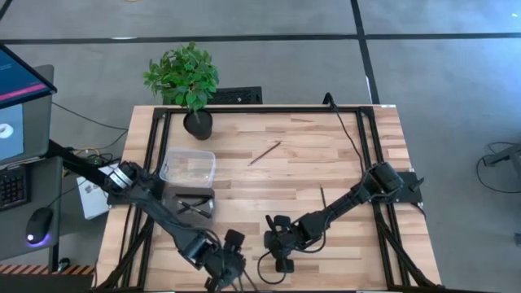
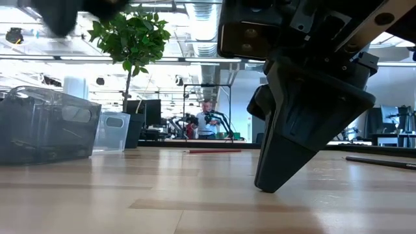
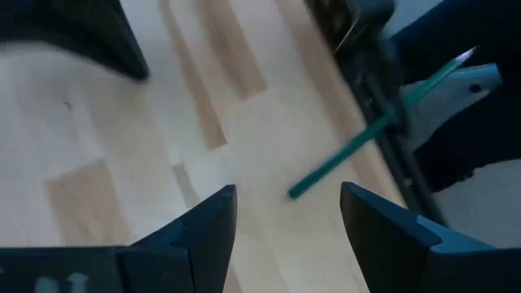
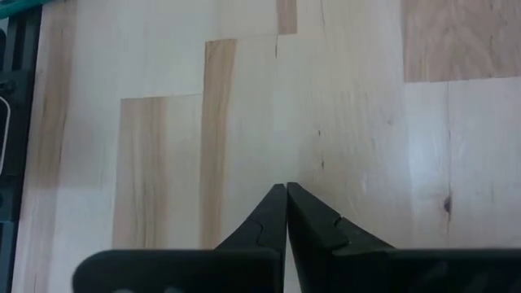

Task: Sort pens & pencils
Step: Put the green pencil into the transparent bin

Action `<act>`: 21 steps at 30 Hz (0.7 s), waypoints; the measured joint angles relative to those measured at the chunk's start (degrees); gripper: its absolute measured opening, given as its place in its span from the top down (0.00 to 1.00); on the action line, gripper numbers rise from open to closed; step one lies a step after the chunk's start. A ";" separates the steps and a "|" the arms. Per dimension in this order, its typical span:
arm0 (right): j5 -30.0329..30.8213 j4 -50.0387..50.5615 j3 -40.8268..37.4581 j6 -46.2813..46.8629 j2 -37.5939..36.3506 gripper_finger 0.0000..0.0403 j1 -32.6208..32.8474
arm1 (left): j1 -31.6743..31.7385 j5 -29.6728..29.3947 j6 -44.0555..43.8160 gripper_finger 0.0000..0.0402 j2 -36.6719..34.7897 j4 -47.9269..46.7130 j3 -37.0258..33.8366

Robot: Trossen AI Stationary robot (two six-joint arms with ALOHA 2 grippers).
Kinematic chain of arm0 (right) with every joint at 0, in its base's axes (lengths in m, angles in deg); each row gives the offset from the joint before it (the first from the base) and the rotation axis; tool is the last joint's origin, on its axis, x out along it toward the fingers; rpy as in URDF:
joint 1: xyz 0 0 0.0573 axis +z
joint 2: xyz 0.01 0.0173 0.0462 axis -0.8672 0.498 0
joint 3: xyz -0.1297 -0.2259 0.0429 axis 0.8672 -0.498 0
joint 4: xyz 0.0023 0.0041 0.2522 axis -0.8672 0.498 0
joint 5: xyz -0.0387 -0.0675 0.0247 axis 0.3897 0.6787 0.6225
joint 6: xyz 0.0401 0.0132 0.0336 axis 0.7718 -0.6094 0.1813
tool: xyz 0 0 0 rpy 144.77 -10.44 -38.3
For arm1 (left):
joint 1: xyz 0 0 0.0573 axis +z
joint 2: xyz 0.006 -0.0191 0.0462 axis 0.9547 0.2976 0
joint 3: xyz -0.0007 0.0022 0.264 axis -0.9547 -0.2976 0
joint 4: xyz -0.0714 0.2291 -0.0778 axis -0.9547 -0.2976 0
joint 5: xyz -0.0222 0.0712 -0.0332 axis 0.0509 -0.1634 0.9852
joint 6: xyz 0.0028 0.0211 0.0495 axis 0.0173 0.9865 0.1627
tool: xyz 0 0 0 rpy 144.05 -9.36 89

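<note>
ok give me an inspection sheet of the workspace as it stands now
surface: wooden table, light planks, black frame rails.
job's things: brownish pencil loose mid-table; dark pen lying nearer the right arm; green pencil by the table edge ahead of the left pincer; dark sticks in the grey bin; clear bin beside it.
clutter: potted plant at the far edge.
grippers: left pincer open, empty, near edge; right pincer shut, empty, low over the table.
cables: black cable on the far right side.
surroundings: monitor, keyboard and mouse off the left side; person far behind.
</note>
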 joint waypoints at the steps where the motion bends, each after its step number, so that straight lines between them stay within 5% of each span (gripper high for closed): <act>1: -0.18 0.42 0.06 -0.08 0.00 0.91 -0.24 | -0.54 -1.01 0.22 0.48 -0.11 -1.94 2.08; 7: -1.24 0.95 0.06 -0.19 -0.04 0.91 -1.62 | -4.25 -9.56 7.47 0.48 -0.24 -4.48 9.14; 16: -0.34 -2.01 -0.29 -0.26 0.04 0.91 -1.83 | -6.26 3.86 25.71 0.48 0.15 4.99 8.18; 21: 0.17 -3.08 -0.29 1.22 0.13 0.91 -1.87 | -8.34 2.07 35.96 0.48 0.85 6.98 7.76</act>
